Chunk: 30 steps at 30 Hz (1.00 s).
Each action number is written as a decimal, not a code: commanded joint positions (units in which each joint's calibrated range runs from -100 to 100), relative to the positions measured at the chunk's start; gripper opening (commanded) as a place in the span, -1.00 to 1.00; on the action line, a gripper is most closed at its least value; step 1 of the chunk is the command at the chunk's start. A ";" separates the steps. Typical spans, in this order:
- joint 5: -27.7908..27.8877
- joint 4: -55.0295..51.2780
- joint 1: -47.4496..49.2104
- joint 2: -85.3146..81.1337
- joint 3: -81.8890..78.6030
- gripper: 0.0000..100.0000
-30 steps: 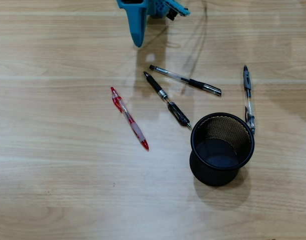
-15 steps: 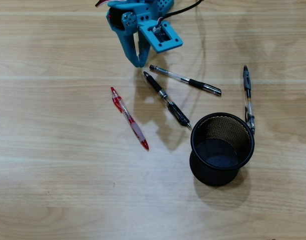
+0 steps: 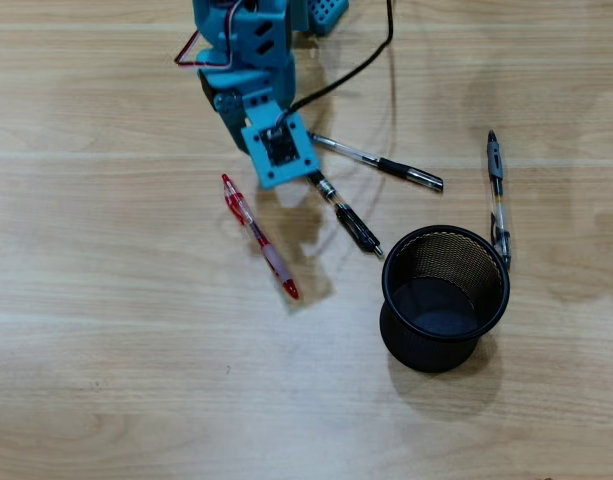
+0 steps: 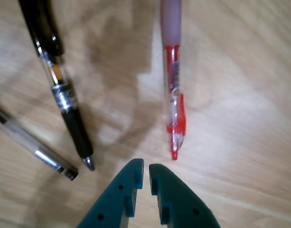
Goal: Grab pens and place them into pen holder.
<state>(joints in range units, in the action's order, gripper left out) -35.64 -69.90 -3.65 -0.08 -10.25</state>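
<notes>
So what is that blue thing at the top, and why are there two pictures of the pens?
The blue thing is a small robot arm. Its pinching end, the jaws of its gripper, is nearly closed and holds nothing. One picture comes from a camera looking straight down at the pale wooden table. The other comes from a camera riding on the arm, so the pens look big. Four pens lie on the table: a red pen with a clear barrel, a black pen with a clear barrel partly under the arm, a second slim black and clear pen, and a grey-blue pen beside the round black wire-mesh cup, which is empty.
</notes>
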 commanded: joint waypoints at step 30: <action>-0.46 -5.22 0.79 26.25 27.33 -0.60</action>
<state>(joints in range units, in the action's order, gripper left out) -35.74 -74.74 -3.47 24.43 11.76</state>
